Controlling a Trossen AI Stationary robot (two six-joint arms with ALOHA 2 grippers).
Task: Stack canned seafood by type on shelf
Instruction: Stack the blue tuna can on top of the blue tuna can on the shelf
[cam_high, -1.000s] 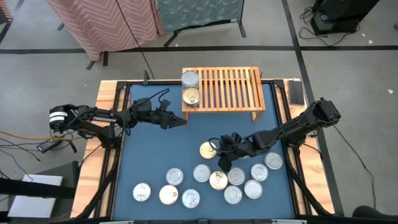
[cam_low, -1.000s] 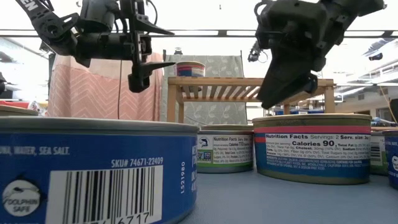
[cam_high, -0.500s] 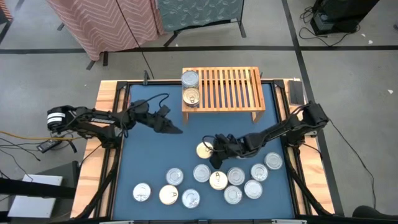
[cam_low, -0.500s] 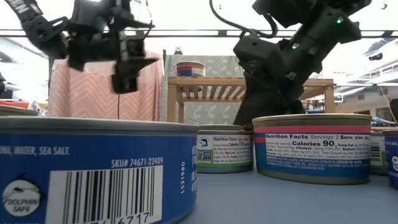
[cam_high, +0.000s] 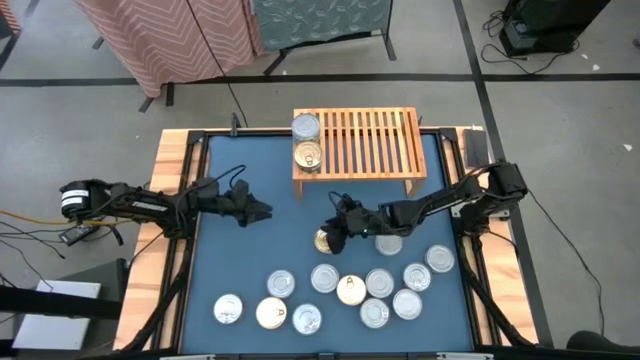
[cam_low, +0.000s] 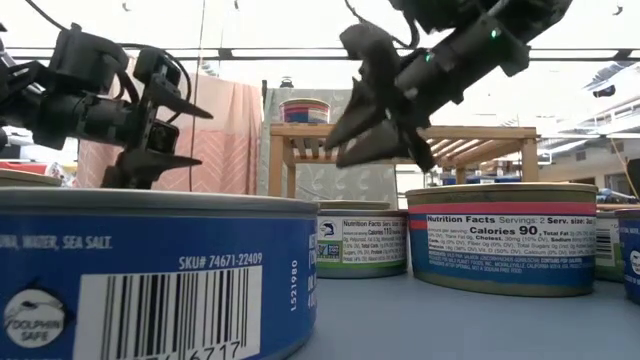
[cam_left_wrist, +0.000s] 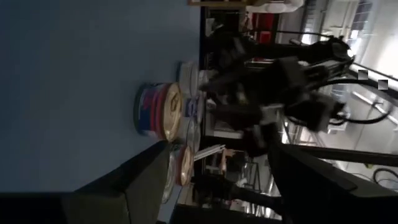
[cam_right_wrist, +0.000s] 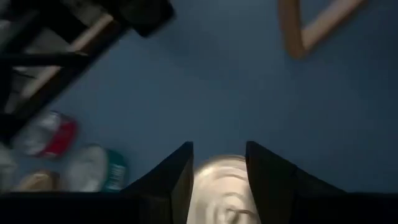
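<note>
Several flat round tins (cam_high: 379, 283) sit in a cluster on the near half of the blue table. A gold-topped tin (cam_high: 321, 241) stands apart, closer to the shelf. The light-wood slatted shelf (cam_high: 370, 140) stands at the far edge and carries two tins (cam_high: 305, 127) at its left end. My right gripper (cam_high: 331, 232) hovers open over the gold-topped tin (cam_right_wrist: 217, 186), its fingers well above the table in the low view (cam_low: 342, 147). My left gripper (cam_high: 262, 211) is open over bare table at the left (cam_low: 200, 137).
Bare blue table lies between the two grippers and in front of the shelf. A raised black frame (cam_high: 190, 250) borders the table. A tin with a red and blue label (cam_left_wrist: 158, 112) shows in the left wrist view. Large tins (cam_low: 495, 235) stand close to the low camera.
My right gripper has left the cluster of tins and travelled toward the table's left and far side, dipping and then rising, and now tips more level over the gold-topped tin. My left gripper has drawn back toward the left edge and sunk a little. The gold-topped tin has moved a little to the left.
</note>
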